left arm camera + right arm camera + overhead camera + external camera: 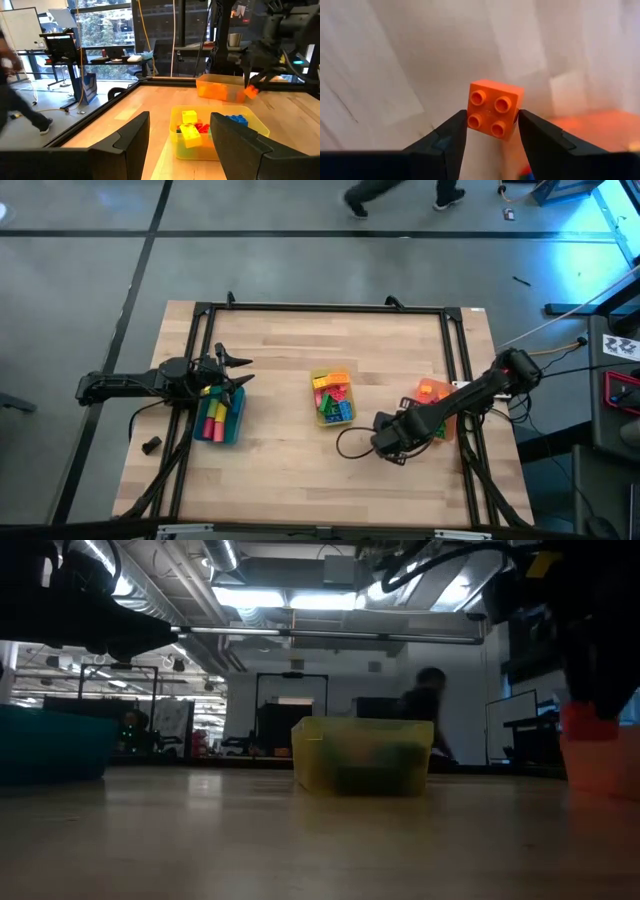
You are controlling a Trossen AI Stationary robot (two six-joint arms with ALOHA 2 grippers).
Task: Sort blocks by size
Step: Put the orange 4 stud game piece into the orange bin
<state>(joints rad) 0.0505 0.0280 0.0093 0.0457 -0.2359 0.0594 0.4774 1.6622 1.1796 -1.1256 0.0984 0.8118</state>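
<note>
Gripping a small orange four-stud brick point(495, 109), the right gripper point(492, 131) has its fingers clamped on the brick's two sides; in the high view that gripper point(392, 438) sits low over the wooden table point(280, 470), just beside the orange bin point(434, 395) near the right edge. The left gripper point(232, 370) hangs over the far end of the blue bin point(221, 418), which holds long red, yellow and pink bricks point(212, 420); its fingers point(127, 145) stand well apart with nothing between them. The yellow bin point(333, 397) sits mid-table with mixed bricks point(192, 131) inside: yellow, red, blue, green, orange. Surface is pale wood planks framed by black rails point(320, 307). A small dark object point(151, 445) lies at the left edge, can't tell what. Floor around is grey with dark lines; a person's legs point(400, 194) show at the far side. Low view shows an office behind, ceiling lights point(270, 595), ducting, monitors, a blurred person point(425, 705) behind the yellow bin. Left wrist view shows big windows point(105, 37), a desk, a blurred leg point(22, 112).
</note>
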